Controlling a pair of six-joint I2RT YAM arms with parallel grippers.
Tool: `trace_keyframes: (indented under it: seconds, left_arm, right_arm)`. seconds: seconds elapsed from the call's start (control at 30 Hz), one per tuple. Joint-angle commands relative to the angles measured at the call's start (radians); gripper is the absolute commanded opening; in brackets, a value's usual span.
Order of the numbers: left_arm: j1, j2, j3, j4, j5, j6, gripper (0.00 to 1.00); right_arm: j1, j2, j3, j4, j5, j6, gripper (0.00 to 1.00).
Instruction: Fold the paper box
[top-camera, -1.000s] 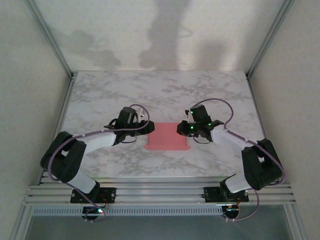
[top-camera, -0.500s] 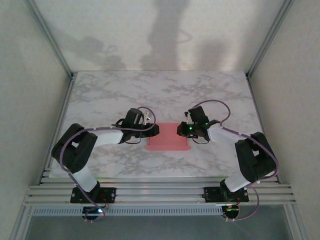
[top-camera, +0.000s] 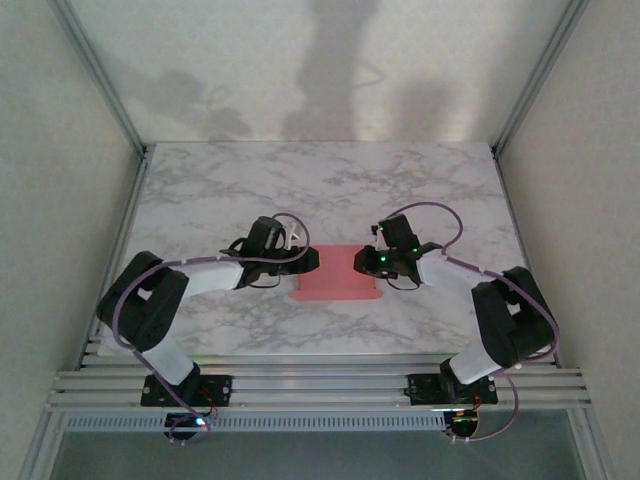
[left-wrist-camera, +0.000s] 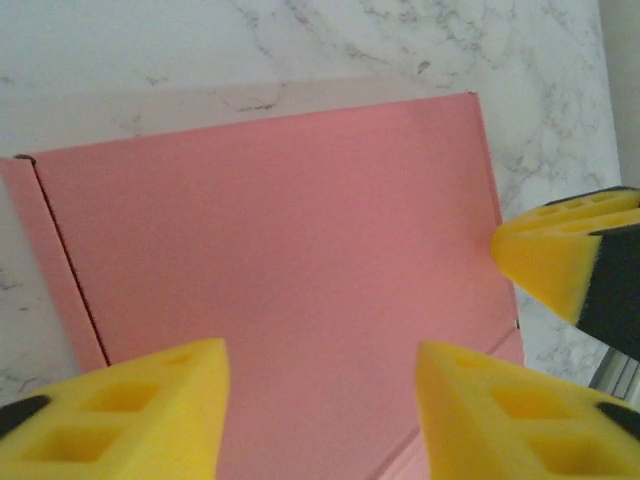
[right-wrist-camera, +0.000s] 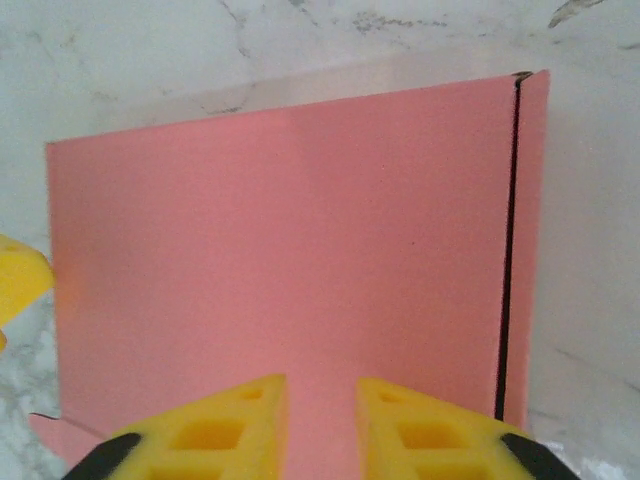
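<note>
Paper box (top-camera: 335, 272) lies flat, pink face up, mid marble table (top-camera: 250, 180), between our arms. Our left gripper (left-wrist-camera: 320, 400) over its left edge, fingers well apart, nothing held. Our right gripper (right-wrist-camera: 320, 415) over right edge, fingers narrowly parted, empty.

Matt pink paper box (left-wrist-camera: 280, 250), smooth marble-look table (top-camera: 420, 180), yel. foam claw pads (left-wrist-camera: 130, 410).
</note>
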Motion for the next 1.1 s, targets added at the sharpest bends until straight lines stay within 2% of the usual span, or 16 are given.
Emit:
trace_keyframes:
  seconds: [0.0,0.07,0.1,0.2,0.27,0.37,0.57,1.07]
  left_arm:
    - [-0.003,-0.094,-0.026,-0.028,-0.037,0.026,0.69]
    - [0.000,-0.134,-0.041,-0.056,-0.052,0.030,0.90]
    - [0.002,-0.154,-0.050,-0.071,-0.056,0.031,0.99]
    - [0.003,-0.206,-0.081,-0.108,-0.065,0.038,0.99]
    - [0.005,-0.229,-0.098,-0.126,-0.053,0.038,0.99]
    - [0.003,-0.225,-0.105,-0.166,-0.011,0.057,0.99]
    - [0.000,-0.200,-0.143,-0.114,0.068,0.059,0.99]
    - [-0.007,-0.092,-0.112,-0.083,0.100,0.052,0.99]
  right_arm:
    - [-0.010,-0.078,-0.025,-0.059,-0.003,-0.014,0.34]
    - [-0.020,-0.112,-0.039,-0.081,-0.010,-0.014,0.46]
    - [-0.026,-0.129,-0.051,-0.091,-0.014,-0.014,0.56]
    - [-0.042,-0.183,-0.082,-0.114,-0.030,-0.018,0.85]
    - [-0.051,-0.214,-0.098,-0.132,-0.047,-0.022,0.99]
    - [-0.069,-0.234,-0.115,-0.140,-0.108,-0.040,0.99]
    - [-0.081,-0.224,-0.142,-0.092,-0.204,-0.073,0.99]
    - [-0.081,-0.119,-0.124,-0.004,-0.231,-0.071,0.99]
